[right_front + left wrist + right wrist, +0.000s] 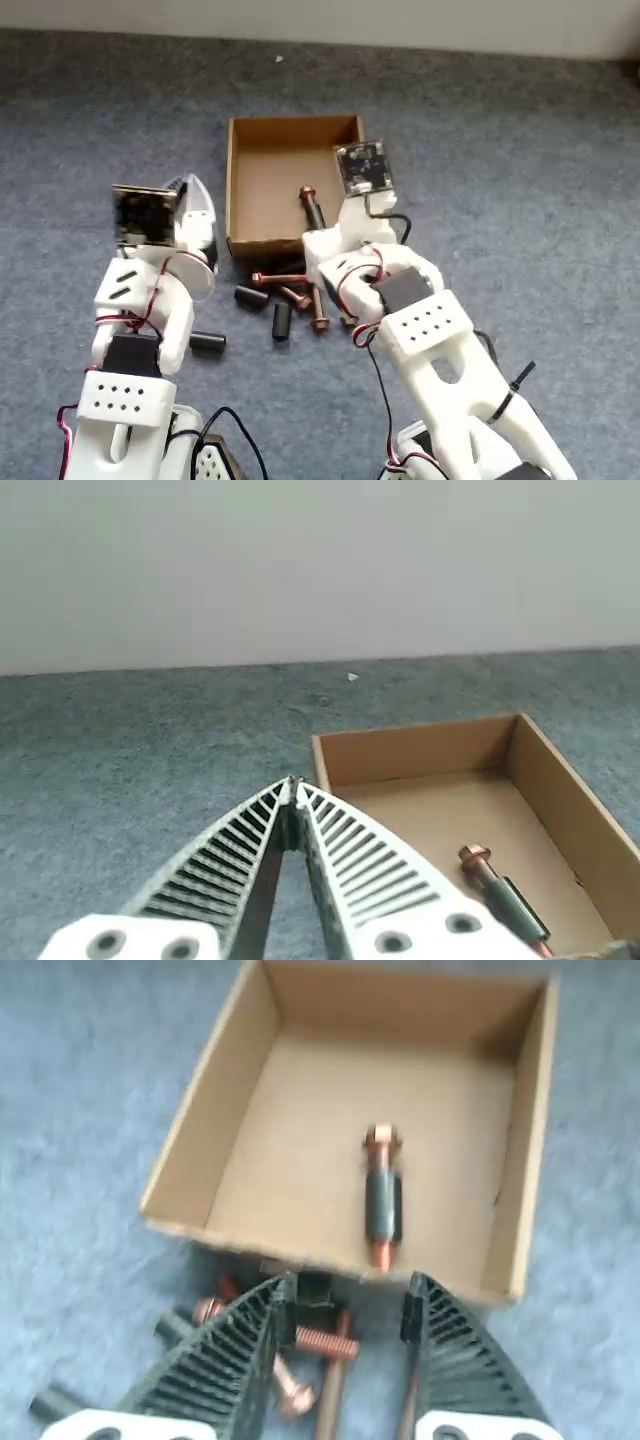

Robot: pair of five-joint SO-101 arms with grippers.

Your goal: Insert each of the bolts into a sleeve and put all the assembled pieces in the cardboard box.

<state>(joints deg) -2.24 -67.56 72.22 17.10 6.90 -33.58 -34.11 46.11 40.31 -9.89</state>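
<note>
The cardboard box (pixel 231 180) is open above, its left half bare (an assembled piece (pixel 311 207) lies right of middle); loose bolts (pixel 285 278) and sleeves (pixel 281 320) crowd the desk (pixel 520 200) before its near wall.

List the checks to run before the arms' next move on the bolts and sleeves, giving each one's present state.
1. Right gripper fingers open over the loose bolts: ok.
2. Left gripper empty and free to take a sleeve: ok, though it is shut now.
3. Loose sleeves lying in front of the cardboard box: ok.
4. One assembled piece inside the box: ok.
5. Every bolt sleeved: not ok.
6. A bolt lying clear of the others: cannot tell.
</note>
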